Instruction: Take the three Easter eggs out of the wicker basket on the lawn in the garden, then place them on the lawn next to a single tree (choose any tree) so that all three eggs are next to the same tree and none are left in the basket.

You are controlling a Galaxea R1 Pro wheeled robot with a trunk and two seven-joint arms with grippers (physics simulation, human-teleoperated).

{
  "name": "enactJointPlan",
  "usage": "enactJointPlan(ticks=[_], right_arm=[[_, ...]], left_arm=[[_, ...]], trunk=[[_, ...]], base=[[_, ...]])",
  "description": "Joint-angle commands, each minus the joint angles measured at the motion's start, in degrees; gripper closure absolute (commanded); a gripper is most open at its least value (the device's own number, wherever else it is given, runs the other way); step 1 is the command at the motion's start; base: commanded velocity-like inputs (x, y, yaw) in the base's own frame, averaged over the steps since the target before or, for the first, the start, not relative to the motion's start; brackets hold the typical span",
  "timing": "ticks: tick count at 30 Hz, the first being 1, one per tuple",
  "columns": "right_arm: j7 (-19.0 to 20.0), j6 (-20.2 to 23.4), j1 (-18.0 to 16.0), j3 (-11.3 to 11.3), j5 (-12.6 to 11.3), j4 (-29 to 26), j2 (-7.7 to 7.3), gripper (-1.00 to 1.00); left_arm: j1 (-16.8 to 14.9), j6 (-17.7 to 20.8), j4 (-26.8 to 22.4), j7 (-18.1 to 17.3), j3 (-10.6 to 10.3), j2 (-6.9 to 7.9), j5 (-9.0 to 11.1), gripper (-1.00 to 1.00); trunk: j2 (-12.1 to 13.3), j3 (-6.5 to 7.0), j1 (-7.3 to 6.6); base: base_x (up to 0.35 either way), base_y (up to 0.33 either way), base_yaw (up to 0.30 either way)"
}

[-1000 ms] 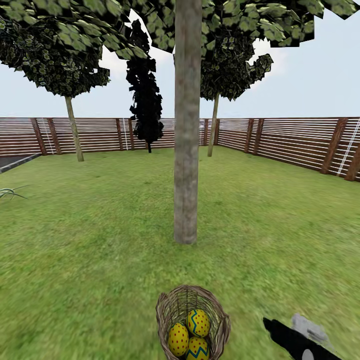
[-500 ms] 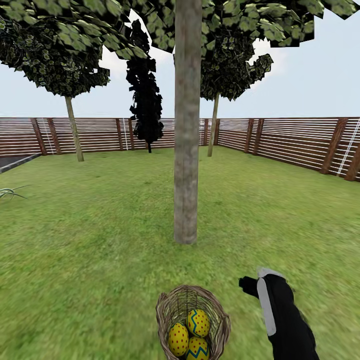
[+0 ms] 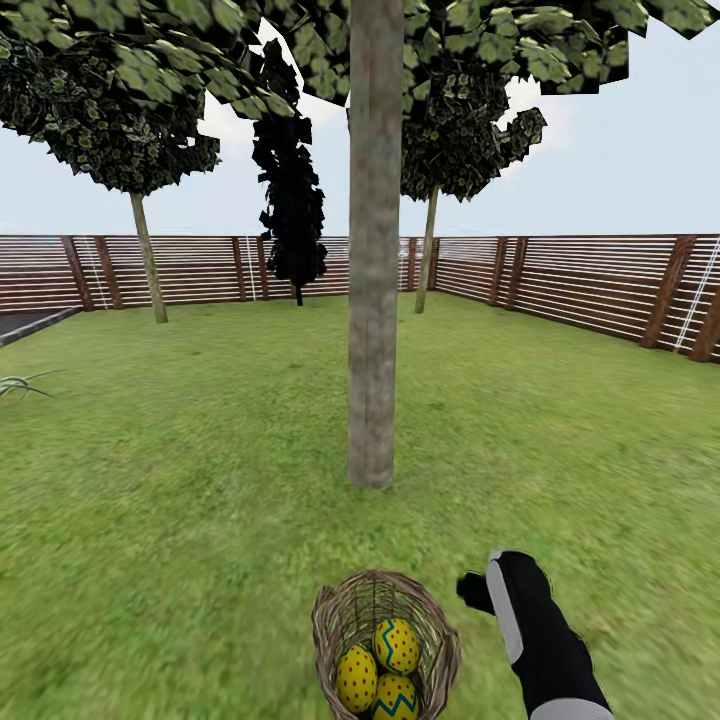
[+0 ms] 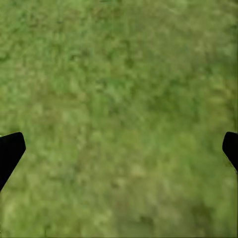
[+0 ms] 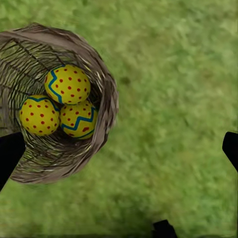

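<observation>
Now the right arm has swung in from the lower right corner of the head view toward the basket; a second ago only its tip showed at the frame edge, half a second ago it was up over the grass, and it has since shifted nearer the rim. Camera itself has not moved: trunk and fence sit where they were.

- Right gripper (image 3: 474,592): hangs just beside the wicker basket (image 3: 385,645), on its right side, not yet over the opening. Its wrist view shows both fingers (image 5: 10,153) spread wide at the frame edges, released, nothing between them.
- Three Easter eggs (image 5: 62,106): all in the basket, clustered and touching one another. None lifted yet.
- Left gripper (image 4: 119,148): fingers apart, released, looking down on bare lawn (image 4: 119,89).
- Tree (image 3: 373,300): thick grey-brown trunk stands straight ahead beyond the basket, near enough to serve as the drop spot, in my judgement.

Reading: the approach for the first pick is under way. The right wrist view has the basket off to one side, so the arm likely needs to come further over the opening before descending. Open weave and the tall rim could snag a finger on the way down.
</observation>
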Motion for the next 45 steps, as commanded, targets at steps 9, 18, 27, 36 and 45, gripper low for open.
enactJointPlan(ticks=[9,18,27,36,45], right_arm=[[-0.4,-7.9,-0.9,0.0,-0.3,15.2,0.06,-1.0],[-0.4,-11.1,-1.5,0.2,-0.1,19.4,0.06,-1.0],[-0.4,-11.3,-1.5,0.0,0.0,19.7,-0.01,-1.0],[-0.3,-11.4,-5.0,0.0,-0.1,20.5,-0.02,-1.0],[-0.6,-19.5,-14.2,-0.1,0.0,34.4,-0.72,-1.0]], left_arm=[[5.4,10.6,-17.3,0.1,0.1,2.1,2.7,-1.0],[5.8,11.5,-19.6,0.3,0.1,3.08,2.5,-1.0],[6.9,11.1,-20.0,0.3,0.1,3.76,2.7,-1.0],[7.0,11.1,-20.5,0.3,0.1,3.89,2.8,-1.0],[7.1,11.7,-22.6,0.4,0.1,3.89,2.8,-1.0]], trunk=[[0.0,-0.05,0.0],[0.0,-0.05,0.0],[0.0,-0.05,0.0],[0.0,-0.05,0.0],[0.0,-0.05,0.0]], base=[[0.0,0.0,0.0],[0.0,0.0,0.0],[0.0,0.0,0.0],[0.0,0.0,0.0],[0.0,0.0,0.0]])
